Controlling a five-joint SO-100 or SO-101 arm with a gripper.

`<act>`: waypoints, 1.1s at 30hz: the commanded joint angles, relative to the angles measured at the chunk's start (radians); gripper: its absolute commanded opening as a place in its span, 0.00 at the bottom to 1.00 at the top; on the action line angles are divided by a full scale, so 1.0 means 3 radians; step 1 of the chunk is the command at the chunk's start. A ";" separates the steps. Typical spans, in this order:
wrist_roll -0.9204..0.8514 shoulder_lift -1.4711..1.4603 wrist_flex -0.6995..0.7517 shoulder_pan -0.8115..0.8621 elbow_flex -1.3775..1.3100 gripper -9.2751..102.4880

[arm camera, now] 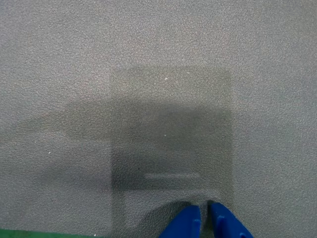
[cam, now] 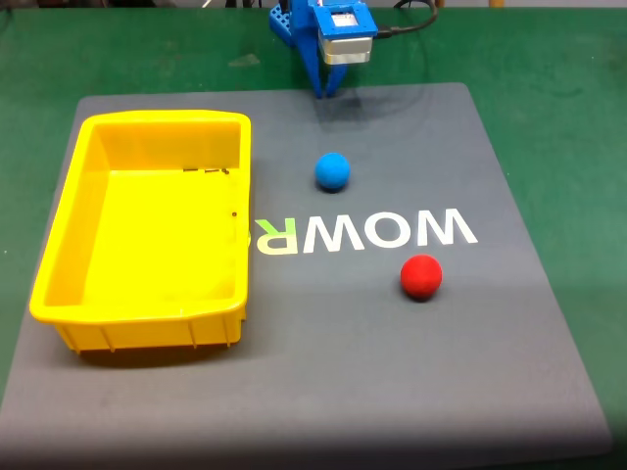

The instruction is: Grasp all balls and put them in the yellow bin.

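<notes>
1. Hanging at the top centre of the fixed view: blue gripper (cam: 325, 93), tips pointing down at the far edge of the grey mat (cam: 392, 372).
2. Showing in the wrist view at the bottom edge, right of centre: the same gripper (arm camera: 204, 218), two blue fingertips (arm camera: 185, 223) nearly touching, only a thin dark slit between them; gripping nothing.
3. Sitting above the tips in the fixed view: a white-and-grey motor block (cam: 346, 39) on the blue arm, with a black cable (cam: 416, 20) trailing off to the upper right.
4. Resting on the mat just above centre of the fixed view: blue ball (cam: 332, 170), below the gripper and apart from it, near the bin's upper right corner but not touching.
5. Lying right of centre, lower down: red ball (cam: 421, 276), just under the letter W, well apart from the blue ball and from the bin.
6. Occupying the left half of the fixed view: yellow bin (cam: 59, 264), open side up, long axis running from upper to lower frame, ribbed wall facing the lower edge; holding no ball.
7. Reading upside down across the middle of the mat: pale lettering (cam: 367, 232), its left end reaching to the bin's right wall.
8. Surrounding the mat on all sides in the fixed view: green table (cam: 568, 117).
9. Filling most of the wrist view: grey pebbled mat surface (arm camera: 148, 49) with a blocky shadow (arm camera: 173, 139) at centre, and a sliver of green at the lower left corner.
</notes>
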 commanded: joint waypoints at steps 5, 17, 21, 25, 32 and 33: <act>-0.0031 0.0046 0.0031 0.0061 0.0102 0.08; 0.0005 0.0046 0.0031 0.0010 0.0102 0.10; 0.0051 0.0036 -0.0056 0.0072 0.0092 0.28; -0.0210 0.0031 -0.0251 0.0312 0.0005 0.33; -0.0470 -0.0716 -0.0885 0.0511 -0.0481 0.34; -0.0435 -0.0931 -0.0987 0.0491 -0.0608 0.34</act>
